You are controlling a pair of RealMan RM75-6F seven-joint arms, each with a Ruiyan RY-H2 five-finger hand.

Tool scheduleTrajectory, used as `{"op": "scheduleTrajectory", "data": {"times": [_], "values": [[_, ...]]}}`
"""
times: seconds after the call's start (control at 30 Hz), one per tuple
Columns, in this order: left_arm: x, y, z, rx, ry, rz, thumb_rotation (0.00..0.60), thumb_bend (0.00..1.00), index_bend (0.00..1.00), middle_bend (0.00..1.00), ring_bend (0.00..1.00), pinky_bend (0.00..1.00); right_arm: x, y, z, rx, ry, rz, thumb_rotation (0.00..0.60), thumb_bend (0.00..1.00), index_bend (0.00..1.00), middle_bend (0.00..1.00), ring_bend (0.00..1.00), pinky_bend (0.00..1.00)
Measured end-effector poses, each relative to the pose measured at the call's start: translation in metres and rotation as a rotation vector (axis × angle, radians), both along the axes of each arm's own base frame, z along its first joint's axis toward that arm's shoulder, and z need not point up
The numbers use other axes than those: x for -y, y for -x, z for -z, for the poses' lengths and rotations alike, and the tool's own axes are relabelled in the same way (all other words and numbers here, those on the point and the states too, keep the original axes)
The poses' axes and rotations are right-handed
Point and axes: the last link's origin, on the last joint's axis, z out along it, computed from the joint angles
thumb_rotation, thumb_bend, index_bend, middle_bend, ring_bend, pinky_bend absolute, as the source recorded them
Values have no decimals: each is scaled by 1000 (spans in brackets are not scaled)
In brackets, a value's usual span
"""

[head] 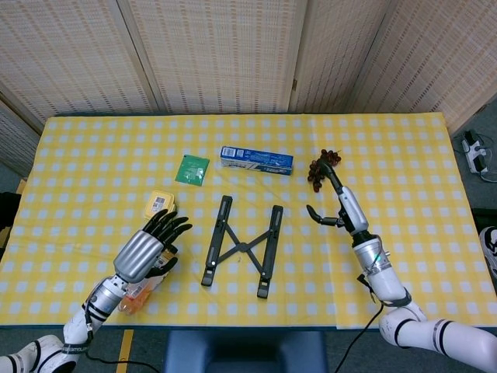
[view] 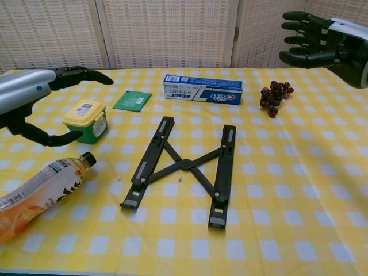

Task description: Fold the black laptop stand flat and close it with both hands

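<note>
Both hands hold nothing, fingers spread: your left hand point(head: 147, 250) hovers beside the yellow tub point(head: 159, 207), your right hand point(head: 335, 200) is raised near the grapes point(head: 321, 166). Between them, untouched, the black laptop stand point(head: 240, 247) lies flat on the desk point(head: 404, 155), its two rails splayed apart on crossed struts. Flattening appears done; closing is not. Next, you likely need one hand on each rail, pressing inward evenly so neither end skids.

Non-task items we note on the yellow checked tablecloth point(view: 299, 190)

Toothpaste box point(view: 202, 89), green sachet point(view: 132, 100), grapes point(view: 274, 96), yellow-lidded tub point(view: 85, 121), orange drink bottle point(view: 40, 192) lying down.
</note>
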Motion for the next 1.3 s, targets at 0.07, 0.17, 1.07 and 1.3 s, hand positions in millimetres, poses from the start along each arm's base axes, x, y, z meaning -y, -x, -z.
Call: {"op": "scheduleTrajectory", "data": {"times": [0.07,0.17,1.07,1.3], "values": [[-8,-4,1,-25,6,13,600,393,181,132,6,0,-5,-1,-4,-58,28,-52,600,409,8,149,138,0],[-25,-13,4,-78,18,47,600,362,192,132,31,0,-16,-7,-9,-185,83,-166,600,409,94,254,230,2],[-129,-43,89,-451,-101,149,600,199,0,0,0,0,-51,-23,37,-977,159,-583,600,365,553,794,868,757],[-135,-44,106,-453,-82,122,600,199,0,0,0,0,-49,-19,51,-1012,136,-582,600,364,553,795,869,757]]}}
